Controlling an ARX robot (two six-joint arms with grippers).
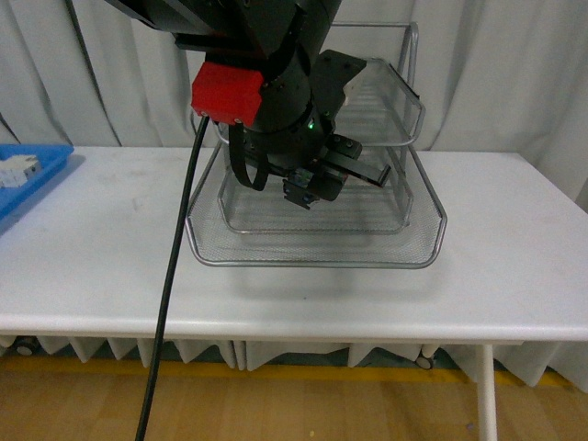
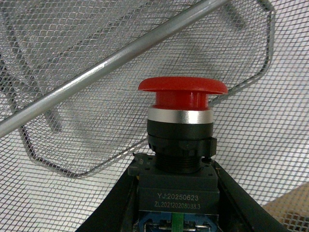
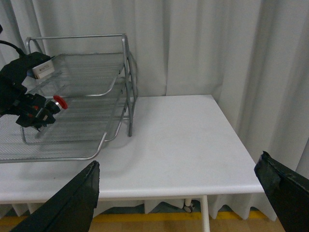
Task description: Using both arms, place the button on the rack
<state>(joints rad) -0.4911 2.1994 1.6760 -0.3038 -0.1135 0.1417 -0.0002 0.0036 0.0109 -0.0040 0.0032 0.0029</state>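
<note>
Button (image 2: pixel 182 121): red mushroom cap, silver collar, black body, clamped in left fingers (image 2: pixel 123 208); right fingers (image 3: pixel 72 203) spread.

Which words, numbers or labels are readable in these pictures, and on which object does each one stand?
"YJ:20250623": on the black body of the button, in the left wrist view.
"ZL202120208038.3": printed below it on the same body; it is small and the last digits are uncertain.
The white label on the left arm, in the right wrist view: too small to read.
</note>
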